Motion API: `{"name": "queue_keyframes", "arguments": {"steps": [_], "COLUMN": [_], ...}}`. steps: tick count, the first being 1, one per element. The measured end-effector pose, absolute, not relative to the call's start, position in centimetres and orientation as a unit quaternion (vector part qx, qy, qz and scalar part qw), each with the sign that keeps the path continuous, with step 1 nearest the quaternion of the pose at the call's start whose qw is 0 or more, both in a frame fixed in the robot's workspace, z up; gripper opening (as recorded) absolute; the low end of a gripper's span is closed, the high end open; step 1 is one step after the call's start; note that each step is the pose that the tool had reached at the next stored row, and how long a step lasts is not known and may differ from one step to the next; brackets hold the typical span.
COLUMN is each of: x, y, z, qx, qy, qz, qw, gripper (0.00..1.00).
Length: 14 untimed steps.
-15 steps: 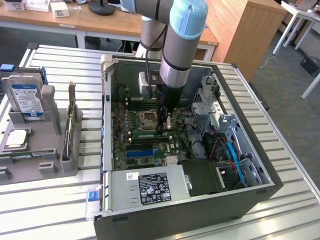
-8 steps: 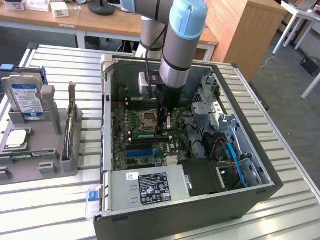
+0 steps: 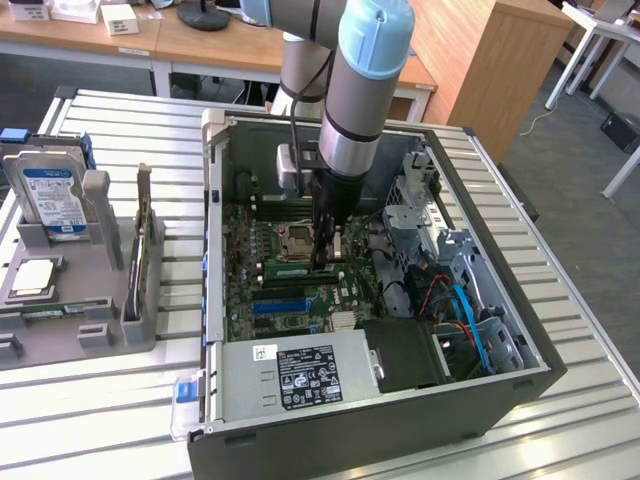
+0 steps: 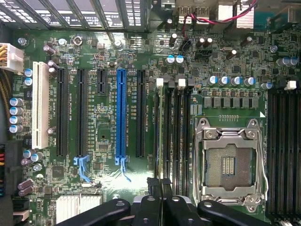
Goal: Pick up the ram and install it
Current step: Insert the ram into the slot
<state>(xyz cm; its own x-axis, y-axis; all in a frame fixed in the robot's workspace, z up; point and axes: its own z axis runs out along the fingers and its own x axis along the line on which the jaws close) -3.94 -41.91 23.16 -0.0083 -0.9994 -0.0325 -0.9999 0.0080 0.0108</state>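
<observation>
Exterior view had the arm (image 3: 350, 90) reaching down into the open case (image 3: 215, 200), with the gripper (image 3: 325, 262) at the ram (image 3: 292, 270). The stick stood in a slot just beside the CPU socket (image 3: 298, 238), green face and pale label showing (from the wrist view it was just a thin edge). The wrist view gave the grip: fingers (image 4: 153, 197) pressed together, pinching the ram's edge at one end, one black slot (image 4: 140, 113) between it and the blue slot (image 4: 121, 117). Off to the exterior view's left sat a tray (image 3: 110, 330) with a hard drive (image 3: 50, 195).
</observation>
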Motion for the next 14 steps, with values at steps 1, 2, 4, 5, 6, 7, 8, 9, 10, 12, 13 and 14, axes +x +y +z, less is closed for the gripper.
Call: {"name": "queue_keyframes", "arguments": {"steps": [1,2,4,5,6,7,8,9,10,12,13,14], "x": [-3.94,-3.93,-3.93,-3.93,-3.93,-3.93,-3.93,-3.93,-3.93,-3.93,-3.93,-3.93], "y": [-41.94,-41.94,-41.94,-41.94,-41.94,-41.94,-41.94,-41.94,-41.94,-41.94,-41.94,-41.94], "z": [23.12,23.12,23.09,23.07,23.05,23.04,23.04,23.04,23.03,23.01,22.98,22.96], "qx": [-0.704,-0.704,-0.704,-0.704,-0.704,-0.704,-0.704,-0.704,-0.704,-0.704,-0.704,-0.704], "qy": [0.71,0.71,0.71,0.71,0.71,0.71,0.71,0.71,0.71,0.71,0.71,0.71], "qz": [0.015,0.015,0.015,0.015,0.015,0.015,0.015,0.015,0.015,0.015,0.015,0.015], "qw": [0.008,0.008,0.008,0.008,0.008,0.008,0.008,0.008,0.008,0.008,0.008,0.008], "gripper": [0.12,0.12,0.12,0.12,0.12,0.12,0.12,0.12,0.12,0.12,0.12,0.12]}}
